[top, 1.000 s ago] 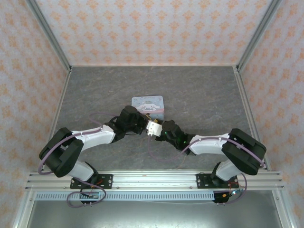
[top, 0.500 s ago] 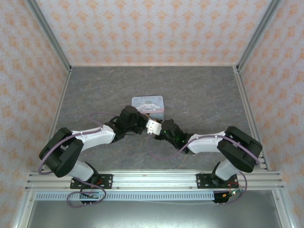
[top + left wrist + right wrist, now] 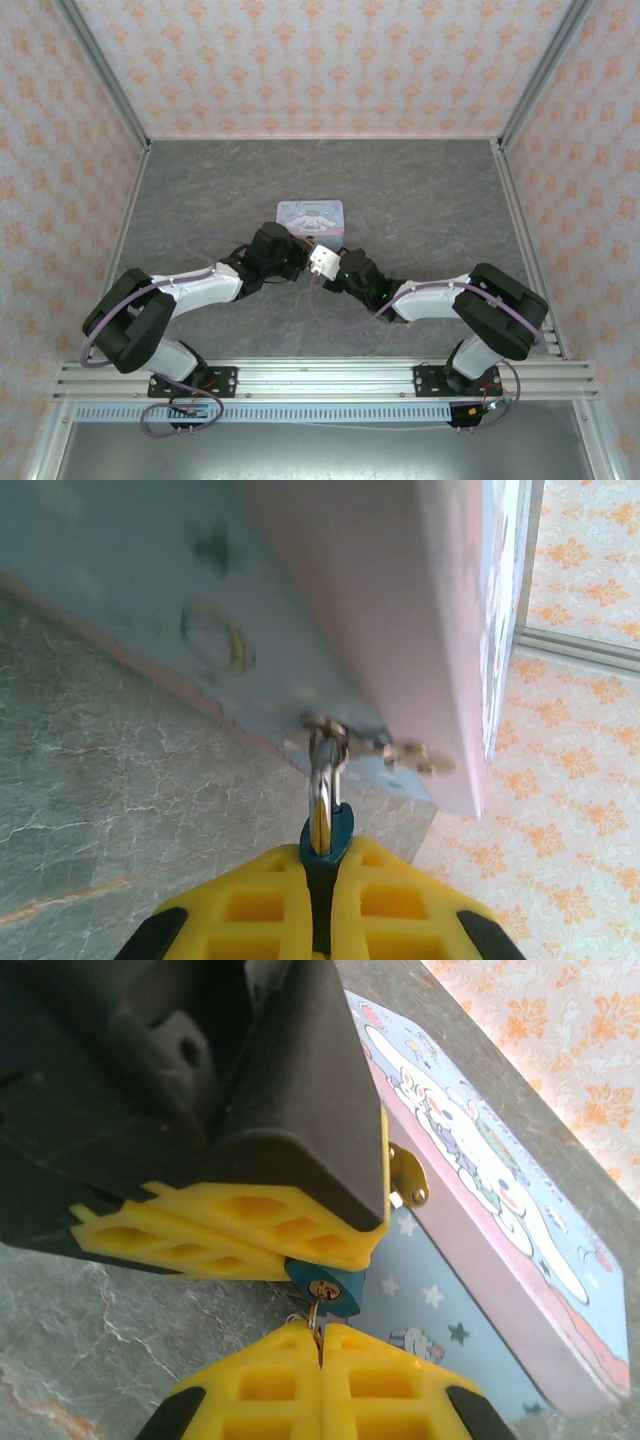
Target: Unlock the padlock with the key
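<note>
- My right hand (image 3: 320, 1340) has moved in toward the left one, and its fingers have come together, clamped on the key (image 3: 314, 1318).
- The key meets the brass keyhole of the padlock (image 3: 340, 1296).
- My left hand (image 3: 321, 870) is clamped on the padlock body, which hangs from the tin box (image 3: 480, 1250) on the table (image 3: 90, 1330).
- I judge both grips are done; still to do are turning the key and opening the shackle.

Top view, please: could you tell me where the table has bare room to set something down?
Bare table runs between the tin box and the back wall, and on either side of the box out to the side rails. Crowded: at the box's near edge, where the left fingers hold the padlock and the right fingers pinch the key.
</note>
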`<state>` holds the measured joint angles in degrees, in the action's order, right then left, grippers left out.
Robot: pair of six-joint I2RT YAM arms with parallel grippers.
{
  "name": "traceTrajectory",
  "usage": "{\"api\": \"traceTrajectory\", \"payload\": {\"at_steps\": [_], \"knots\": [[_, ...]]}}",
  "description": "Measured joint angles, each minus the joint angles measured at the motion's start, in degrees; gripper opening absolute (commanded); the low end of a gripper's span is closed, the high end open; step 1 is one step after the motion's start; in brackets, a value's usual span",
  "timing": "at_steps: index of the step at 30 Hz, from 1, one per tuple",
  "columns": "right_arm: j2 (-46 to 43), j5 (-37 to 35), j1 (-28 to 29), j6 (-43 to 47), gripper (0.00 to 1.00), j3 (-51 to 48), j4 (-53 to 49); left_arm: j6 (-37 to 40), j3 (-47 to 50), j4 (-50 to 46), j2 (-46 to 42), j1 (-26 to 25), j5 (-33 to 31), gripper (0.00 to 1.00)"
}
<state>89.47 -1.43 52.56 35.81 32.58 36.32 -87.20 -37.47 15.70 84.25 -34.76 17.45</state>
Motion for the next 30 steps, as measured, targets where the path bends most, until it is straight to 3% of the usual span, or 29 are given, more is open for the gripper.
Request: {"api": "traceTrajectory", "payload": {"at_steps": [16, 30], "knots": [[1.1, 3.0, -0.6, -20.1, 0.00, -0.7, 2.6, 0.1, 0.1, -0.1, 0.0, 0.0, -0.8, 0.00], [6.1, 12.0, -1.6, -39.3, 0.00, -1.6, 2.8, 1.7, 1.6, -1.4, 1.6, -0.1, -1.1, 0.32]]}}
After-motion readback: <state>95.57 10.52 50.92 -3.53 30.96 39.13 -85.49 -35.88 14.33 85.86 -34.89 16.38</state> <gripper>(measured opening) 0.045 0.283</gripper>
